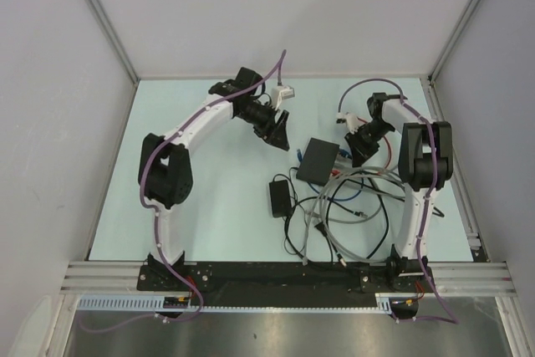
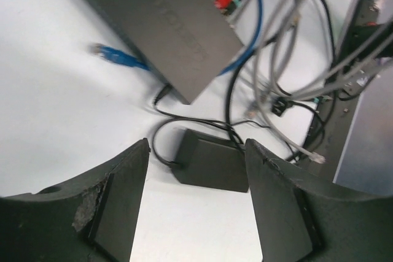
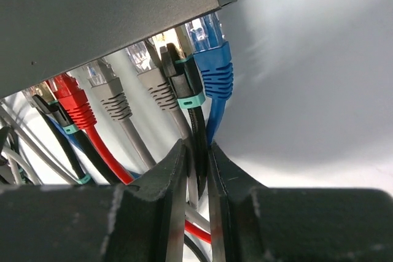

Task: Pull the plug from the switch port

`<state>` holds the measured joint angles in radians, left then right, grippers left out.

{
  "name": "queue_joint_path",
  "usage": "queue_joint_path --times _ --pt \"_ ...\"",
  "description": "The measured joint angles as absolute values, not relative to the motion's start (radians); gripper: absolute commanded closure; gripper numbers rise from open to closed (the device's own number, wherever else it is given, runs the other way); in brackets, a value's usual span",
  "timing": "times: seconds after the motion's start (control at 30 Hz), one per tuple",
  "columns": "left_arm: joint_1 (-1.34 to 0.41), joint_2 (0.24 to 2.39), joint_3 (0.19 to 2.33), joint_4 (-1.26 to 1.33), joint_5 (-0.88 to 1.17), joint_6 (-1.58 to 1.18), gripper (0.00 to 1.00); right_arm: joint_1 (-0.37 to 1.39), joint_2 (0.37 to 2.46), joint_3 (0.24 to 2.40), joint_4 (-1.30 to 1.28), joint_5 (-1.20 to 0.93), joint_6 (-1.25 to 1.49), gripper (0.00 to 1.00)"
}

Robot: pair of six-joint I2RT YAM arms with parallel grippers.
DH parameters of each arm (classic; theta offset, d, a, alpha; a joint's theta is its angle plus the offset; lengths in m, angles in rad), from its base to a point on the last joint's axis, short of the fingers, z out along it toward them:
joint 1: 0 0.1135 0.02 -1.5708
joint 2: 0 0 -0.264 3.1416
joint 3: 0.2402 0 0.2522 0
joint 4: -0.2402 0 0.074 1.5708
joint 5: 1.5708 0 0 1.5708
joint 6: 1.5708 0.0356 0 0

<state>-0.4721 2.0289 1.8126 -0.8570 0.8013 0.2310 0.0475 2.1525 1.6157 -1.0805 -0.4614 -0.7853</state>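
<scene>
Plug first: black, teal-collared, seated in the port row along the switch edge, second in from the corner, just beside the blue plug. Sits right of centre on the table, with a cable tangle spilling toward the near edge.

Right gripper: pinched nearly closed on the black cable just below that collar, not on the plug body. Left gripper: spread wide, holding nothing, hovering over bare table beyond the power adapter.

Now the worries. Gripping cord rather than latch, so probably a tab left locked. Could drag the whole switch across the table instead of freeing anything, with the box unpinned. Could also slip along the jacket, or strain the cord at the boot. Looks tight against the blue cord on one side and the grey plug on the other. May snag a neighbour and tug that instead.

Room for moving: pull path away from the port face, toward the right arm's own links and the side wall, so not much run there. Toward the near edge, all tangle. Far more open on the switch's left, apart from a loose blue connector and the adapter. Space enough to bring the left gripper down as a brace.
</scene>
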Motion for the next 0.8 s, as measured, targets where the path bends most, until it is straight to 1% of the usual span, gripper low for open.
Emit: queue_joint_path --times 0.07,0.1,0.17,0.2,0.27,0.33,0.43,0.63,0.7,0.8 --pt "-0.447 2.029 1.798 -0.856 0.783 0.245 0.3 0.063 2.149 1.61 -1.073 -0.469 -0.764 0.52" --pt "-0.439 2.029 1.79 -0.859 0.777 0.249 0.3 0.067 2.146 1.61 -1.076 -0.477 -0.751 0.45" --pt "-0.42 2.029 1.773 -0.863 0.764 0.256 0.3 0.073 2.133 1.605 -1.068 -0.483 -0.729 0.39" --pt "-0.413 2.029 1.767 -0.865 0.761 0.257 0.3 0.073 2.127 1.604 -1.061 -0.485 -0.725 0.33" --pt "-0.402 2.029 1.764 -0.87 0.758 0.263 0.3 0.074 2.115 1.604 -1.039 -0.485 -0.709 0.27" --pt "-0.402 2.029 1.764 -0.87 0.759 0.264 0.29 0.074 2.093 1.604 -1.035 -0.488 -0.69 0.25" --pt "-0.404 2.029 1.764 -0.87 0.76 0.264 0.29 0.074 2.045 1.615 -1.038 -0.491 -0.675 0.24" --pt "-0.405 2.029 1.757 -0.863 0.764 0.263 0.29 0.077 1.935 1.683 -1.019 -0.516 -0.662 0.26" --pt "-0.405 2.029 1.735 -0.841 0.773 0.257 0.31 0.089 1.884 1.646 -0.967 -0.528 -0.662 0.3" --pt "-0.405 2.032 1.692 -0.82 0.797 0.23 0.32 0.146 1.788 1.526 -0.874 -0.533 -0.648 0.35"
